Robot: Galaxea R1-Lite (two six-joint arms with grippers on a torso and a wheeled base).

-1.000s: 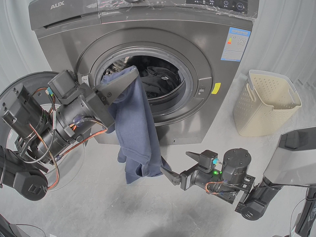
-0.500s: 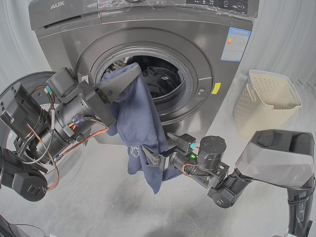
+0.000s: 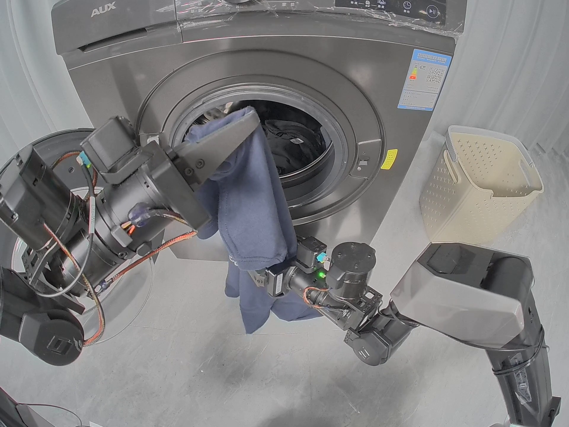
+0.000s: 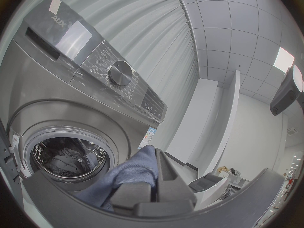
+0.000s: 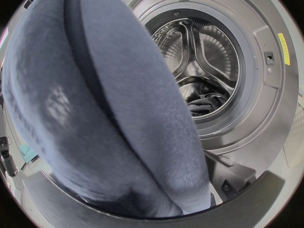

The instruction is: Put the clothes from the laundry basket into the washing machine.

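A dark blue garment (image 3: 255, 209) hangs from my left gripper (image 3: 249, 123), which is shut on its top edge right at the washing machine's (image 3: 355, 72) round opening. In the left wrist view the blue cloth (image 4: 133, 171) is pinched in that gripper (image 4: 152, 182). My right gripper (image 3: 265, 280) is open and pressed into the garment's lower part from below. The cloth (image 5: 104, 111) drapes over it, and one finger (image 5: 228, 174) shows beside the fabric. Dark clothes (image 3: 290, 140) lie inside the drum (image 5: 202, 79). The cream laundry basket (image 3: 480, 185) stands on the floor to the right of the machine.
The machine's door (image 3: 59, 140) is swung open to the left, behind my left arm. Grey floor lies in front of the machine. Pale curtains hang behind the machine and on both sides of it.
My right arm has swung left from the open floor into the hanging garment, bunching and lifting its lower end. My left gripper has edged slightly closer to the opening with the cloth.
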